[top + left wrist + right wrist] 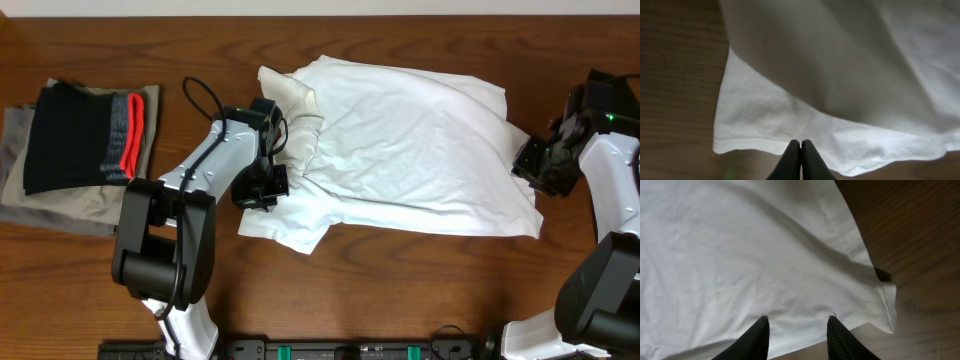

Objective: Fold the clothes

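Note:
The clothes, a wrinkly white T-shirt [410,140], lie spread across the middle of the wooden table. My left gripper [262,188] is at the shirt's left side, by a folded-under flap. In the left wrist view its fingertips [800,143] press together just inside the hem of the shirt [790,115], holding no cloth. My right gripper [532,165] is at the shirt's right edge. In the right wrist view its gripper [798,319] stands apart over the shirt [740,255], near a stitched corner, with cloth lying between the fingers.
A black garment with a red-and-grey band [85,135] sits folded on olive-grey garments [40,190] at the far left. A black cable [205,95] loops behind the left arm. Bare table [400,290] runs along the front.

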Available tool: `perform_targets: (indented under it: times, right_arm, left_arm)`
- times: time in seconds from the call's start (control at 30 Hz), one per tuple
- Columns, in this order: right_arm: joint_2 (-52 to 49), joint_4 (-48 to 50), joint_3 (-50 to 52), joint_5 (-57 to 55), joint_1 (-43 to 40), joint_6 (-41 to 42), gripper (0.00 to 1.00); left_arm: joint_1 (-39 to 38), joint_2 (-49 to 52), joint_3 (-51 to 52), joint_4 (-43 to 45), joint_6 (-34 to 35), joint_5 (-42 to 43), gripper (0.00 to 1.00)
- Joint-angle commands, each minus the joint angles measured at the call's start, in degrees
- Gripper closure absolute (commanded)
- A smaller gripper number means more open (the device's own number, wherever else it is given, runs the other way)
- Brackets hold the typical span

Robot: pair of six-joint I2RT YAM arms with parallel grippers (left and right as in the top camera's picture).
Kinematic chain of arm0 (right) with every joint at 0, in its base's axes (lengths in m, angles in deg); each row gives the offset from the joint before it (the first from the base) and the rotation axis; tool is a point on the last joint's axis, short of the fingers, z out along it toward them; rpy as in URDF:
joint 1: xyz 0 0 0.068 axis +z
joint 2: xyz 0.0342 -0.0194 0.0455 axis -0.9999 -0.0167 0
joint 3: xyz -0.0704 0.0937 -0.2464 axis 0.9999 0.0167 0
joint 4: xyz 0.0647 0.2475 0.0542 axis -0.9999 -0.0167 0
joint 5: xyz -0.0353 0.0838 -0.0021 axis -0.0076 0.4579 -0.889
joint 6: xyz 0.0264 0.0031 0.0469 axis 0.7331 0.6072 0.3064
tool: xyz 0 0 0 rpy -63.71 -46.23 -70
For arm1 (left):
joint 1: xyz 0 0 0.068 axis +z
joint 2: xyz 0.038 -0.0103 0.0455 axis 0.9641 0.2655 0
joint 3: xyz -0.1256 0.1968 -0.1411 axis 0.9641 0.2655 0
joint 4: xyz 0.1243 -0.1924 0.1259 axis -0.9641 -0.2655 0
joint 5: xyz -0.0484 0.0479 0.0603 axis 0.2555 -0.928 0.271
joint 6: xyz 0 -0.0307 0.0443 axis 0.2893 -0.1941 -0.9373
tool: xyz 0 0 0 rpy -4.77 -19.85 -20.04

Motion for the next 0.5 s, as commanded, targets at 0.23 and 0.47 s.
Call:
perform_targets:
  times: [0.23, 0.47]
  right_arm:
    - [-0.4, 0.1, -0.8, 1.1, -0.2, -1.1, 0.65]
    - [-0.4, 0.2, -0.8, 1.0, -0.2, -1.8, 0.66]
  left_arm:
    - [1.2, 1.9, 1.7, 0.5, 3.7, 0.3, 0.94]
    - [4.7, 2.4, 5.5, 2.0, 7.1, 0.3, 0.94]
